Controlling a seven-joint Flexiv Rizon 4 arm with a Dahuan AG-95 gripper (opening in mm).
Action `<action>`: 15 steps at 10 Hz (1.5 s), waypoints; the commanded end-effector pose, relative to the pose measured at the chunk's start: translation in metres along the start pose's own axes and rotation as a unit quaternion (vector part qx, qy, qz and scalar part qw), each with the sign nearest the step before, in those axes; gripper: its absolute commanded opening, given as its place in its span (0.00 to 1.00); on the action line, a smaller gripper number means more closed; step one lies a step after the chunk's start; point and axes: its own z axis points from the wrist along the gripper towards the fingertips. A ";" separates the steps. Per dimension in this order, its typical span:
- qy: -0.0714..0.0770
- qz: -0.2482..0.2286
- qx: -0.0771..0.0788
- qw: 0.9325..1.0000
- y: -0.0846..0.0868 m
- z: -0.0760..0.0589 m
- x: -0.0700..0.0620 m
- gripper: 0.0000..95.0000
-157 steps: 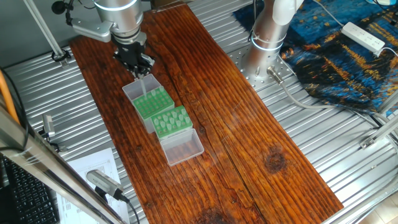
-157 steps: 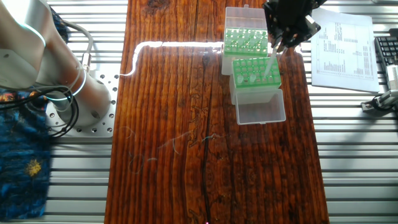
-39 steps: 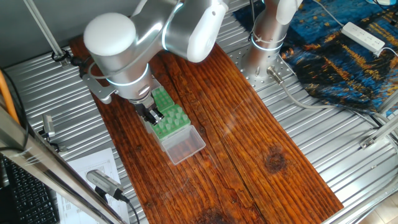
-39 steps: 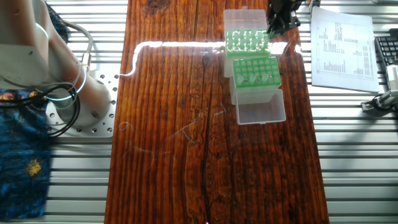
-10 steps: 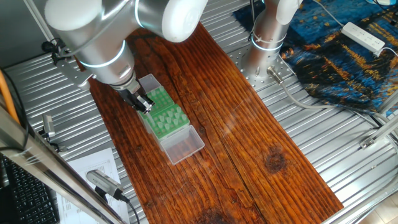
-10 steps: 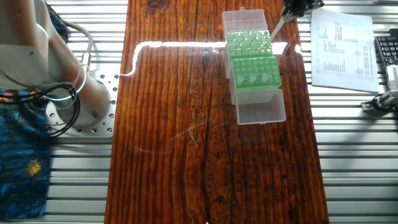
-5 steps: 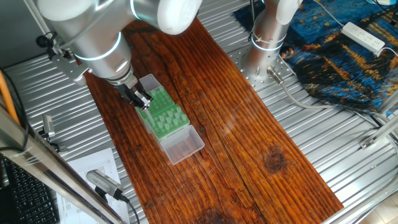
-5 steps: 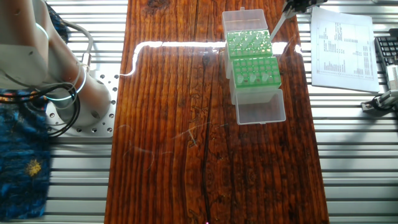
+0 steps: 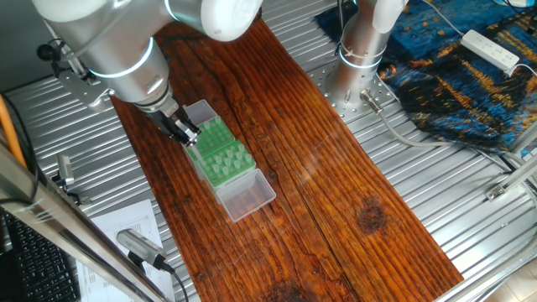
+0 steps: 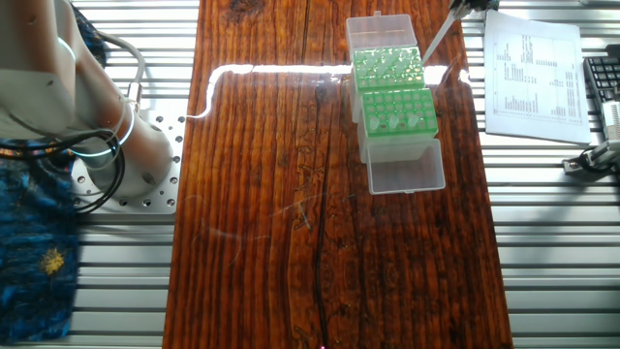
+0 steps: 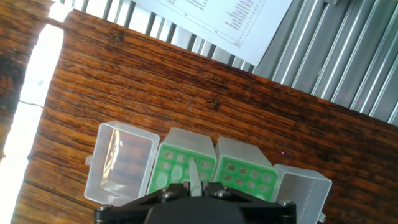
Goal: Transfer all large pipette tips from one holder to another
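1. The step in hand is judged to be the carrying of 1 pipette tip [image 10: 437, 34] between the 2 green racks; it is seen as a pale sliver slanting down from the gripper [image 9: 186, 134] at the top edge of the other fixed view.
2. The gripper is closed narrowly on that tip: in the hand view the tip [image 11: 194, 177] is seen rising from between the dark fingers [image 11: 166, 197], pointed end away from the camera.
3. The held tip hangs above the table, clear of both racks, beside the far rack [image 10: 387, 67] on the side toward the printed sheet [image 10: 531, 73].
4. The remaining large pipette tips [image 10: 410, 120] are seated in the racks; several pale ends are seen in the near rack [image 10: 398, 110], and others seem to sit in the far rack, though the count cannot be made out.
5. Each rack box has a clear lid [image 10: 406, 171] laid open at its outer end on the wooden board [image 10: 271, 194].
6. The next move is judged to call for the point to be lined up over a bare hole, lowered straight, and released only once seated.
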 end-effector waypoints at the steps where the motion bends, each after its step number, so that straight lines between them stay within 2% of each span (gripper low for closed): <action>1: 0.000 -0.005 0.000 1.000 0.000 -0.003 0.001 0.00; 4: 0.002 -0.013 0.009 1.000 -0.006 -0.008 0.004 0.00; 5: 0.001 -0.028 0.018 0.999 -0.011 -0.010 0.007 0.00; 8: -0.003 -0.053 0.029 0.998 -0.025 -0.018 0.013 0.00; 11: -0.011 -0.078 0.045 0.996 -0.047 -0.025 0.023 0.00; 13: -0.028 -0.105 0.065 0.992 -0.065 -0.023 0.024 0.00; 15: -0.042 -0.119 0.073 0.989 -0.075 -0.020 0.028 0.00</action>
